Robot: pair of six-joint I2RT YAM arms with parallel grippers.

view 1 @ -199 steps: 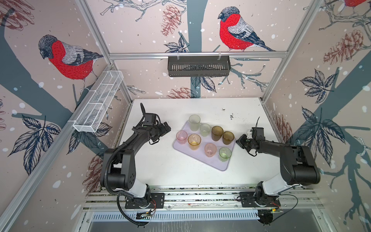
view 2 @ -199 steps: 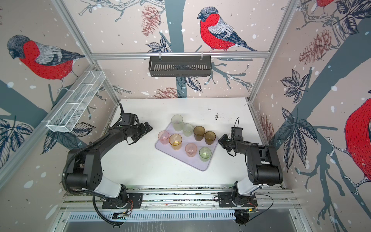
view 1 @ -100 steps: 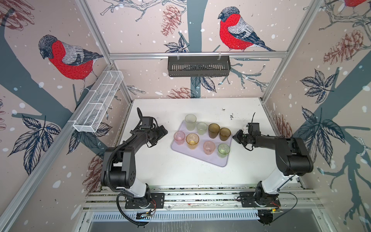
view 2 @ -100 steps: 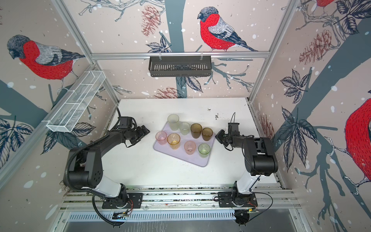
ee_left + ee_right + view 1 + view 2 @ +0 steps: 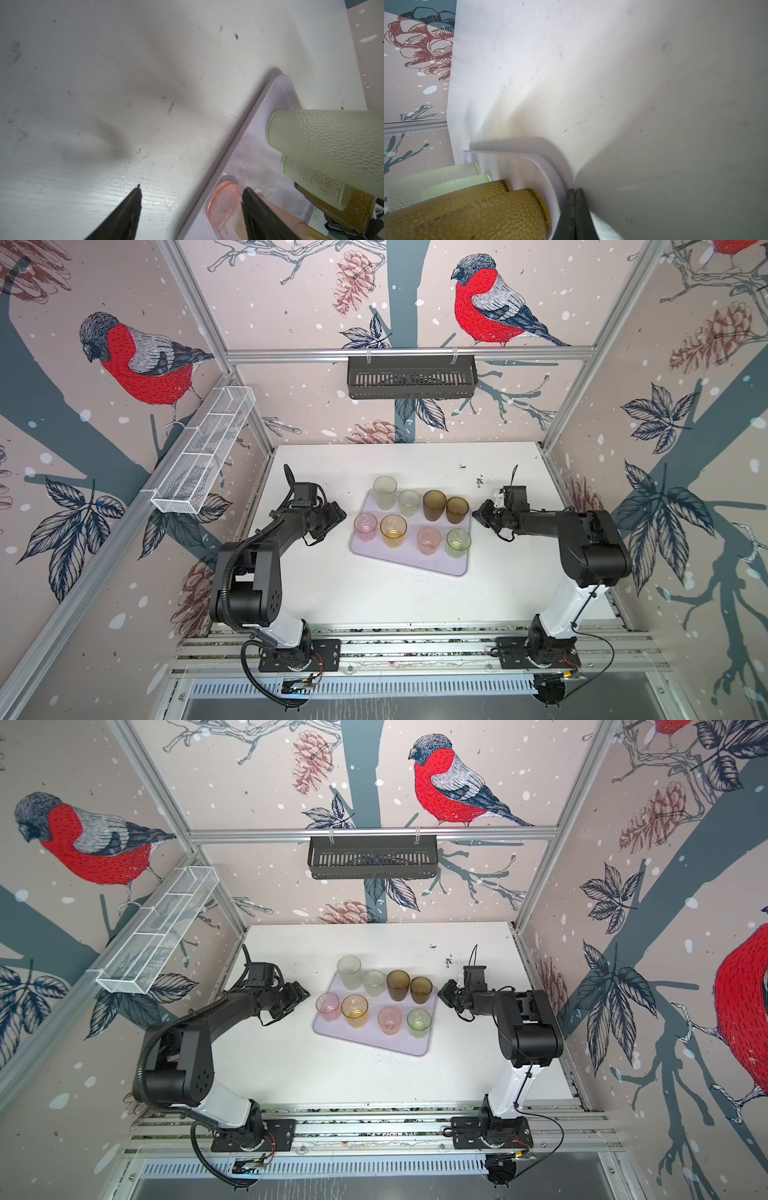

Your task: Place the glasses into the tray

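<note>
Left wrist view shows the left gripper (image 5: 191, 187), jaws apart and empty, at 9 o'clock of the tray (image 5: 276, 99), beside the nearest pink glass (image 5: 222, 204); a forward move could tip it. All eight glasses (image 5: 393, 531) stand upright in the tray. At 3 o'clock the right gripper (image 5: 478, 516), closed on nothing, appears to touch its rim; a push could slide the tray and topple the nearest brown glass (image 5: 457, 510).

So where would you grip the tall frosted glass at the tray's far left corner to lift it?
By its upper wall just under the rim, coming from above, probably with the left gripper. The tall frosted glass stands upright and rises over the shorter frosted glass close on its right, so only its top band is free all round.
</note>
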